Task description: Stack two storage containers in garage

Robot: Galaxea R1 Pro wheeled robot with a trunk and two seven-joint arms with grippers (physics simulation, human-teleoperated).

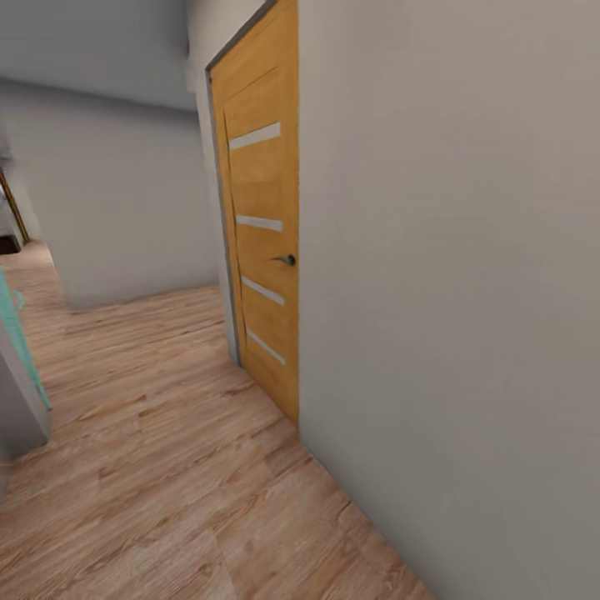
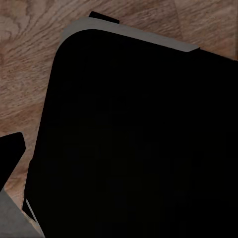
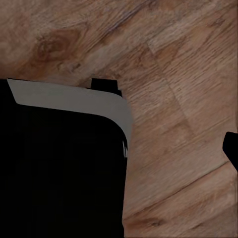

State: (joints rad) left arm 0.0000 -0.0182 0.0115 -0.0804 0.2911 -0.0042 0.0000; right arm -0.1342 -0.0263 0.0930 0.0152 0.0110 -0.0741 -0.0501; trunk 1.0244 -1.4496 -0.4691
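Note:
The two storage containers are out of view, and so is the garage with its concrete floor. I am in a corridor with light wood-plank flooring (image 1: 167, 467). An orange-wood door (image 1: 262, 233) with pale stripes stands shut in the wall ahead, its dark handle (image 1: 286, 260) on the right side. In the left wrist view my own black, grey-rimmed base (image 2: 139, 139) hangs over wood planks, with a dark tip (image 2: 11, 153) at the frame edge. The right wrist view shows the same base (image 3: 59, 173) and another dark tip (image 3: 232, 148).
A plain white-grey wall (image 1: 450, 292) runs close along my right side. A grey and teal object (image 1: 21, 367) juts in at the left edge. The corridor continues to the back left, past another pale wall (image 1: 125, 200).

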